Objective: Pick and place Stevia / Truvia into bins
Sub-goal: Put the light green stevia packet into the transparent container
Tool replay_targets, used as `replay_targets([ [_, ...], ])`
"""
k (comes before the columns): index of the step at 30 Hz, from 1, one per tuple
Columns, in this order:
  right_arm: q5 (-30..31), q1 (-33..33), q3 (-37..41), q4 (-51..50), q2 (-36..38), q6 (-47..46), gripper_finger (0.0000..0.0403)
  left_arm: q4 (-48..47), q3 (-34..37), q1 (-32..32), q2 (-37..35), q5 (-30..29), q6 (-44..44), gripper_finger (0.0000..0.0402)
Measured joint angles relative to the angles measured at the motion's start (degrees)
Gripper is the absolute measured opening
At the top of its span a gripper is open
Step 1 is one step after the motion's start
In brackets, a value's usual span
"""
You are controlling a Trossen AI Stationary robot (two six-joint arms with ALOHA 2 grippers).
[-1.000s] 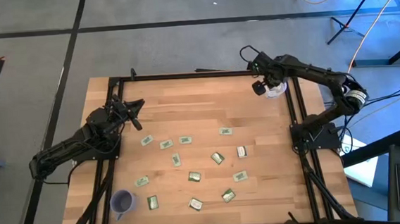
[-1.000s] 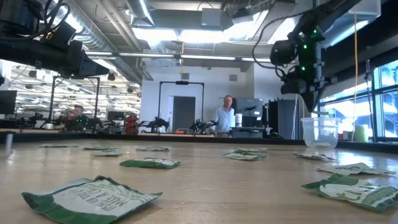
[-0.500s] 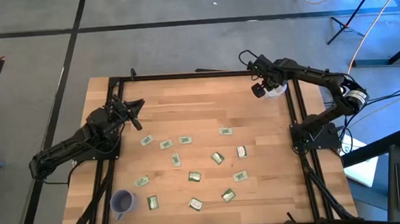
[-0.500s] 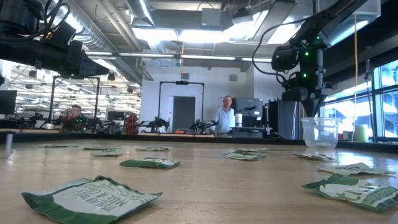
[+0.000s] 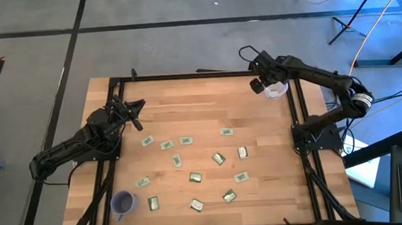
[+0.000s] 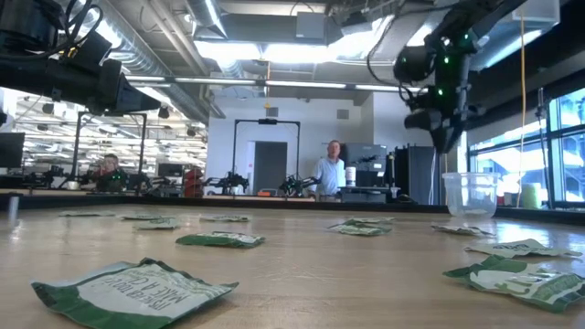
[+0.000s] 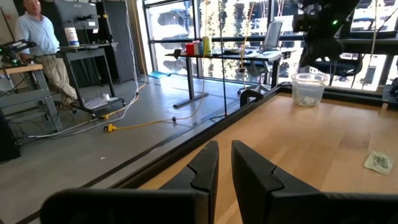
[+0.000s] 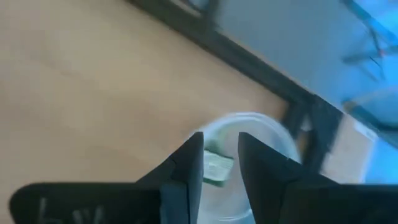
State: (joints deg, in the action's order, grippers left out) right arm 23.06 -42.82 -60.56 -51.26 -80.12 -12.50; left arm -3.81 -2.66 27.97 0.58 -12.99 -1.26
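Note:
The translucent white cup (image 5: 277,89) stands at the table's far right corner and also shows in the low view (image 6: 471,194). My right gripper (image 8: 219,152) hangs open just above it, pointing steeply down. Past the gap between its fingers a pale green sachet (image 8: 217,168) shows inside the cup's rim (image 8: 261,119). Several more sachets (image 5: 195,177) lie flat on the wood. The purple cup (image 5: 123,201) stands near the front left corner. My left gripper (image 7: 225,149) waits level at the left edge, with a narrow empty gap between its fingers.
A black metal frame (image 5: 184,75) borders the table. The sachets are scattered over the table's middle and near half, so the far middle is bare wood. People stand in the room beyond the far edge (image 6: 329,169).
My right gripper has risen a little over the translucent cup and tipped slightly, drifting toward the table's left. The cup has stayed in place.

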Motion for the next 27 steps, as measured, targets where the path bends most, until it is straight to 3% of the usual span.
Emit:
replay_targets([
  [7, -10.8, 13.2, 0.0, 3.1, 1.9, 4.1, 0.0103, 0.0, 0.0, 0.0, 0.0, 0.0, 0.0, 0.0040],
  [17, -15.7, 31.0, 0.0, 11.3, -3.0, 11.4, 0.0103, 0.0, 0.0, 0.0, 0.0, 0.0, 0.0, 0.0040],
  [27, -15.7, 38.8, 0.0, 14.5, -12.5, 14.6, 0.0103, 0.0, 0.0, 0.0, 0.0, 0.0, 0.0, 0.0040],
])
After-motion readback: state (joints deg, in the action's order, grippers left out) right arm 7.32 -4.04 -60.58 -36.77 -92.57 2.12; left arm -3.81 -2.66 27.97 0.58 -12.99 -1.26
